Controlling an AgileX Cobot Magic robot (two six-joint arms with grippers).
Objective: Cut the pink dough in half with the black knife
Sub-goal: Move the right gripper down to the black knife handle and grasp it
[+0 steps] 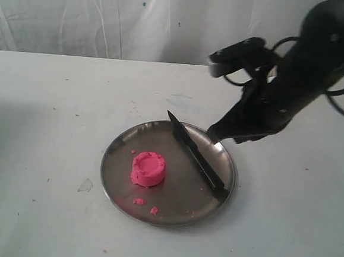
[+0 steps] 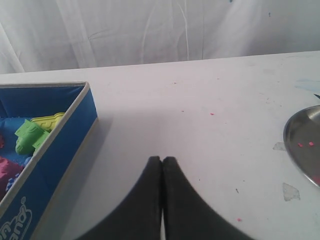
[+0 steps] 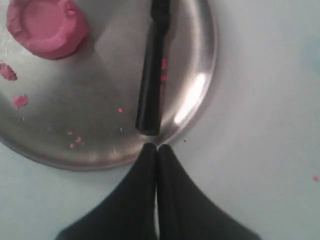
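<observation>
Steel plate sits nearest, holding the whole pink dough left and the black knife slanting right. Beyond, the right gripper hovers clenched, empty, over the rim; the left gripper is likewise closed.

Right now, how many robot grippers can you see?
2. The right gripper hangs over the plate's rim beside the knife; the left gripper sits over bare table near a blue box.

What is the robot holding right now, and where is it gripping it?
Nothing. Both grippers, left and right, are shut on nothing. The black knife lies loose on the steel plate, beside the uncut pink dough.
</observation>
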